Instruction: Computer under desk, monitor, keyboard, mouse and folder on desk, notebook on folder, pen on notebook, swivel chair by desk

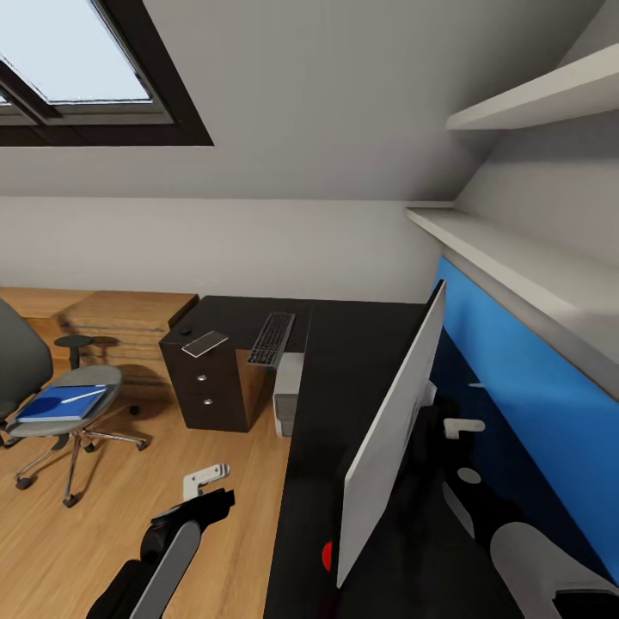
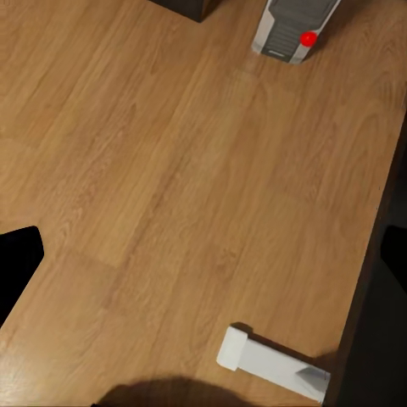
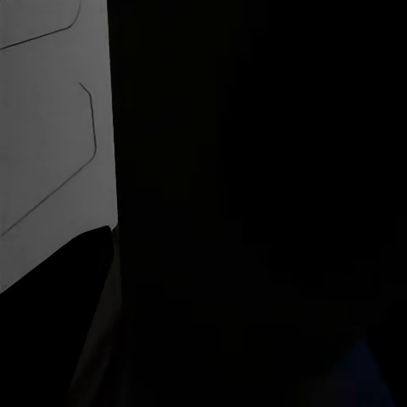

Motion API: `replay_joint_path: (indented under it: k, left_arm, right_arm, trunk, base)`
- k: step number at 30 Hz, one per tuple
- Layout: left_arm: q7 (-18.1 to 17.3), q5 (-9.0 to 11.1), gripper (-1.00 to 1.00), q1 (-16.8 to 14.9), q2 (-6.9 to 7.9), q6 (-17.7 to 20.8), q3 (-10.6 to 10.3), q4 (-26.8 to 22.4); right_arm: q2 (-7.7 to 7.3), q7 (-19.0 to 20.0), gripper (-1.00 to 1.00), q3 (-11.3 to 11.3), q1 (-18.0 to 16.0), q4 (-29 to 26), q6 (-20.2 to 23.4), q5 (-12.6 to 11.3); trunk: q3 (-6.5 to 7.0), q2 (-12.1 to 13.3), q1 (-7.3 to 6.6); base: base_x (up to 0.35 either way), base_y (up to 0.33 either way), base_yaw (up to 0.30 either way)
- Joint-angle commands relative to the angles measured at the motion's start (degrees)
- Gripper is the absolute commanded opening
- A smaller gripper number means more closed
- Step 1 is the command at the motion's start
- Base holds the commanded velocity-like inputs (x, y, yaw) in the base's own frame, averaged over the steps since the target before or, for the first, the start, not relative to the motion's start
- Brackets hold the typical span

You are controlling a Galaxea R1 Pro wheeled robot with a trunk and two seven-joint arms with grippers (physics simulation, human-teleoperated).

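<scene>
Sloped attic walls and a skylight (image 1: 69,60) are seen above the glossy black L-shaped worktop (image 1: 344,378), on which one monitor (image 1: 391,430) is stood edge-on to the head camera. One keyboard (image 1: 272,338) is laid on the far wing, its long axis running away from the robot, with one mouse (image 1: 185,330) and one pale notebook (image 1: 205,344) near the wing's outer end. One grey computer (image 1: 287,395) is tucked beneath the worktop. One swivel chair (image 1: 52,404) is parked well apart on the wooden floor (image 1: 129,516), its seat carrying the single blue folder (image 1: 60,404), on which one thin pen (image 1: 83,395) is laid. The folder is judged to lie ahead and to the left of the left gripper (image 1: 206,481), making that arm the nearer one. Whether that gripper is released or clenched cannot be told. The right gripper is in shadow behind the monitor, and its state cannot be told either.
</scene>
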Motion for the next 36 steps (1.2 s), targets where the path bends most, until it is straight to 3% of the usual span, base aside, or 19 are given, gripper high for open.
replay_joint_path:
  k: [1, 29, 36]
  left_arm:
    - [0.63, 0.5, 1.0, -0.07, 0.07, 0.02, -0.09, 0.54]
    - [0.56, 0.49, 1.0, -0.07, 0.09, 0.09, 0.04, 0.64]
    - [0.49, 0.42, 1.0, -0.07, 0.09, 0.02, 1.35, 0.64]
  right_arm:
    - [-0.02, -0.3, -1.0, 0.64, -0.02, 0.23, 1.44, -0.76]
    - [0.04, -0.23, -1.0, 0.8, -0.02, 0.27, 1.45, -0.5]
    - [0.05, -0.23, -1.0, 0.8, -0.02, 0.24, 1.45, -0.5]
  trunk:
    - [-0.12, -0.11, 0.04]
    - [0.49, -0.11, 0.04]
    - [0.5, -0.11, 0.04]
  base:
    - [0.0, 0.0, -0.082]
    - [0.0, 0.0, -0.1]
    - [0.081, 0.0, -0.011]
